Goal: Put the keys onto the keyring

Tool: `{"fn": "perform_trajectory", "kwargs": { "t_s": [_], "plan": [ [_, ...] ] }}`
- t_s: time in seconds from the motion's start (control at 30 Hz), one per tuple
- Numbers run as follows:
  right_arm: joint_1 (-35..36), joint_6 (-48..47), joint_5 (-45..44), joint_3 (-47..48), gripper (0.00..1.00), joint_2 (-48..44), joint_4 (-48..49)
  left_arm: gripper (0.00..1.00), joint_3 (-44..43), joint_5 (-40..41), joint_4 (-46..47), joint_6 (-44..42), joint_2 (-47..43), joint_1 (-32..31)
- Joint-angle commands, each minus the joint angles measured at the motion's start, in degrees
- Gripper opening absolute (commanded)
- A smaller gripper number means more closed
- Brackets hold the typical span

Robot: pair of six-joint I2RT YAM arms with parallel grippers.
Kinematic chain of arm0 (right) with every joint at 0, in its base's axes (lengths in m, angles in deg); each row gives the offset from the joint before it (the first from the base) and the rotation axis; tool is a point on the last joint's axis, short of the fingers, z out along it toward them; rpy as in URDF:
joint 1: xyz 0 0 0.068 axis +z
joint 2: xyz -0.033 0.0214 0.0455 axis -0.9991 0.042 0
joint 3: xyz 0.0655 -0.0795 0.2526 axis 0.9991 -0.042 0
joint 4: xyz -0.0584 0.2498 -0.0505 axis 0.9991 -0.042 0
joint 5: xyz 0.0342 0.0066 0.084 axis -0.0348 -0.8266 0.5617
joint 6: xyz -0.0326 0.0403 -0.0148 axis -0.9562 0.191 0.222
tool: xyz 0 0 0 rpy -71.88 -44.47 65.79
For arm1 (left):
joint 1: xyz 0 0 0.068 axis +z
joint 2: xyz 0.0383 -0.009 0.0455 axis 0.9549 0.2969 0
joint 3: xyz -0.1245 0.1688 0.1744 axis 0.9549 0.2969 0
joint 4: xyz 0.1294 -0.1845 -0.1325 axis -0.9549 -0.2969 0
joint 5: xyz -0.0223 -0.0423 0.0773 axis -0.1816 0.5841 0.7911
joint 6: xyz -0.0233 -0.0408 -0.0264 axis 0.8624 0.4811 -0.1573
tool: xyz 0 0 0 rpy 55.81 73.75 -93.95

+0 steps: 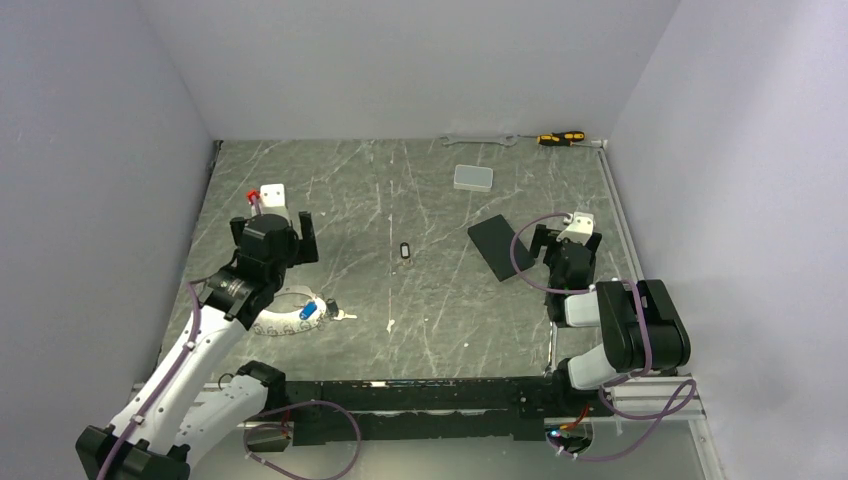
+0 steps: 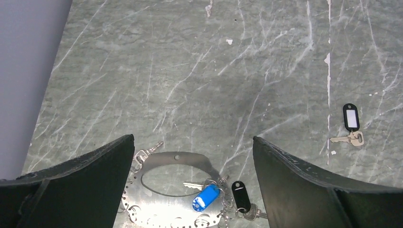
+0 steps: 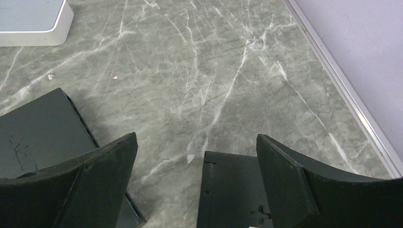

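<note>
On marble tabletop (image 2: 190, 71), keyring (image 2: 177, 157) touching blue-tagged key (image 2: 205, 197), white-labelled key (image 2: 350, 124) apart

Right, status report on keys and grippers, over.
Open, empty: left gripper, right gripper. At keyring: blue-tagged key. Loose, apart: white-labelled key. Nothing blocks it.

Caught only part of the keyring (image 2: 180, 157), cut by the left wrist view's bottom edge, covered at one side by a jaw, partly tucked under the left arm (image 1: 190, 350) from above, could not read the label on the lone key (image 2: 350, 118), saw the pale box (image 3: 28, 19) and the dark slab (image 3: 38, 128) clipped by the right wrist view's edges
</note>
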Motion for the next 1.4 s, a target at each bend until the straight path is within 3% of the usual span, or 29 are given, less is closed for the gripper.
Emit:
{"fn": "perform_trajectory", "kwargs": {
  "t_s": [0.0,0.17,0.3,0.4,0.5,0.6,0.73,0.9,0.97,1.03,1.17,1.37],
  "plan": [
    [-0.31,1.06,0.70,0.39,1.00,-0.67,3.28,0.99,-0.37,2.50,1.34,1.01,-1.38,0.27],
    [-0.46,1.17,0.75,0.52,1.00,-0.60,3.19,0.98,-0.37,1.60,1.45,0.71,-3.36,0.27],
    [-0.34,1.90,-2.49,0.16,1.00,-0.82,3.89,0.98,0.69,-0.79,2.09,-2.13,-5.55,0.27],
    [1.09,3.36,-9.69,0.55,1.00,-2.11,2.38,0.97,1.18,-1.84,2.30,-3.33,-6.42,0.27],
    [2.09,1.54,-9.97,1.03,1.00,-2.94,1.88,0.97,1.26,-2.39,1.97,-3.90,-6.13,0.23],
    [6.37,-2.24,-13.87,6.76,1.00,-6.50,-10.63,0.96,0.96,-2.52,1.47,-4.14,-5.47,0.27],
    [12.51,-3.13,-18.35,10.88,1.00,-11.41,-14.64,0.96,1.03,-4.54,1.82,-5.09,-4.97,0.27],
    [12.78,15.03,-10.29,18.17,1.00,-17.07,-28.58,0.95,0.95,-7.21,1.97,-5.97,-4.29,0.27],
    [12.15,18.52,-1.58,20.56,1.00,-17.30,-33.90,0.94,1.03,-8.51,2.21,-6.56,-4.12,0.27],
    [11.97,17.95,5.80,21.27,1.00,-16.92,-35.07,0.93,1.32,-9.78,2.73,-7.09,-4.12,0.27],
    [9.64,26.10,7.26,21.35,1.00,-16.96,-37.22,0.91,1.35,-11.03,3.24,-7.33,-3.33,0.27],
    [2.97,34.17,14.09,16.17,1.00,-17.66,-29.34,0.89,0.65,-11.53,2.86,-7.44,-1.94,0.27]
  ]
}}
